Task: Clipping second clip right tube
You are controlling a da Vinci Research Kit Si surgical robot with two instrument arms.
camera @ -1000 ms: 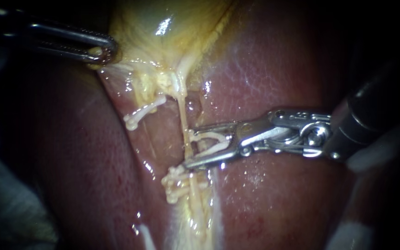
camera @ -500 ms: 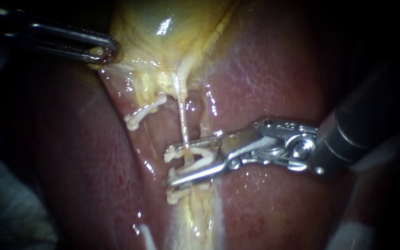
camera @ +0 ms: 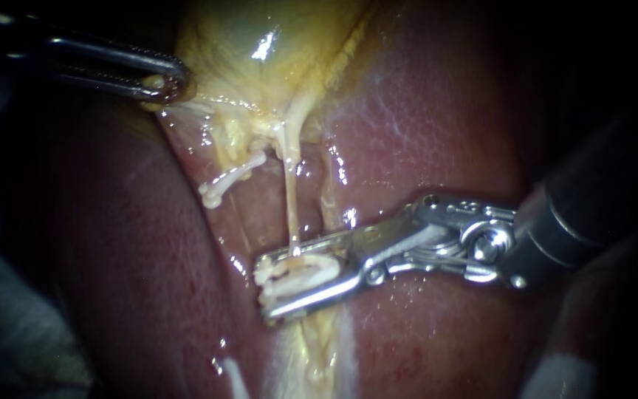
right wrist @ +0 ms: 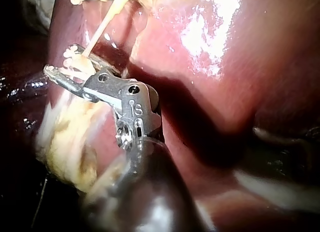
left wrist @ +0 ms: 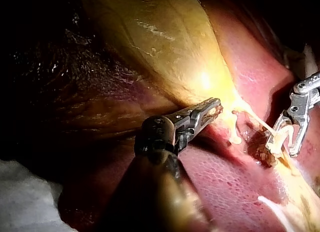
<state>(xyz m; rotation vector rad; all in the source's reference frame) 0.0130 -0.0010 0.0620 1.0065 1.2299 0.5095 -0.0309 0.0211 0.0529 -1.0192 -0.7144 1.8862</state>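
My right instrument point(camera: 261, 287) reaches in from the right, its jaws still open, holding an open white clip point(camera: 306, 270). The clip straddles a thin pale tube point(camera: 290, 198) that runs down from the yellow gallbladder point(camera: 260, 44). White clip material point(camera: 263, 284) bunches at the jaw tips, partly hidden. At the upper left, my left instrument point(camera: 162, 83) is shut on the gallbladder's edge. The left wrist view shows that hold point(left wrist: 214, 108) and the right instrument point(left wrist: 292, 137) beyond it. In the right wrist view the clip point(right wrist: 75, 63) sits in the jaws point(right wrist: 59, 67) on the tube point(right wrist: 100, 29).
Another white clip point(camera: 227, 181) sits on a second strand left of the tube. Red liver point(camera: 437, 111) lies on both sides of the yellow fatty strip point(camera: 319, 347). Pale cloth point(left wrist: 25, 207) shows beside the left shaft.
My right instrument has pushed left across the tube and slid down along it. Its jaws have stayed open around the clip. The left instrument has stayed put.
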